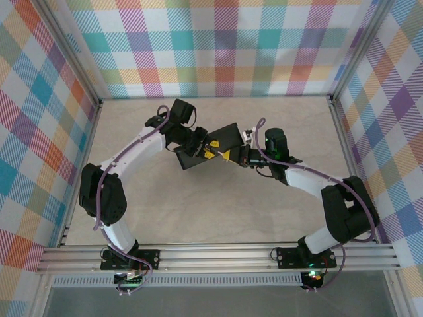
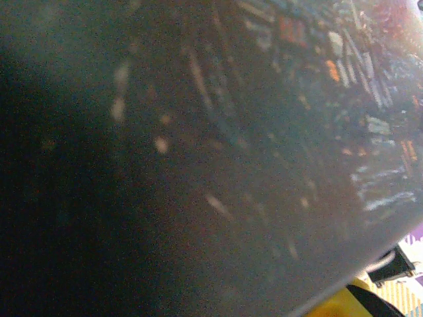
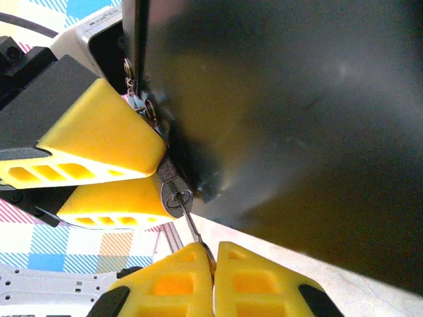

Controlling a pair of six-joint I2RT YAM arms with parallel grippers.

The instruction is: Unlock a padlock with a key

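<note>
**Key in the padlock, both grippers clenched at the edge of the tin**

Over the middle of the pale marbled worktop (image 1: pixel 218 211) the two arms meet at a dark rectangular tin box (image 1: pixel 225 139), which sits tilted between them. In the right wrist view the tiny dark grey-black metal padlock (image 3: pixel 173 189) hangs at the tin box's (image 3: pixel 297 119) edge. It is pinched between the yellow fingers of the left gripper (image 3: pixel 158 173), keyhole end toward the camera. The right gripper (image 3: pixel 213 254) has its yellow fingers pressed together on a thin metal key (image 3: pixel 192 228), whose shaft runs straight up into the keyhole. From above, the left gripper (image 1: pixel 200 146) and right gripper (image 1: pixel 239 157) sit close together against the tin box. The left wrist view shows the tin box's (image 2: pixel 198 165) printed surface, dark and blurred.
</note>
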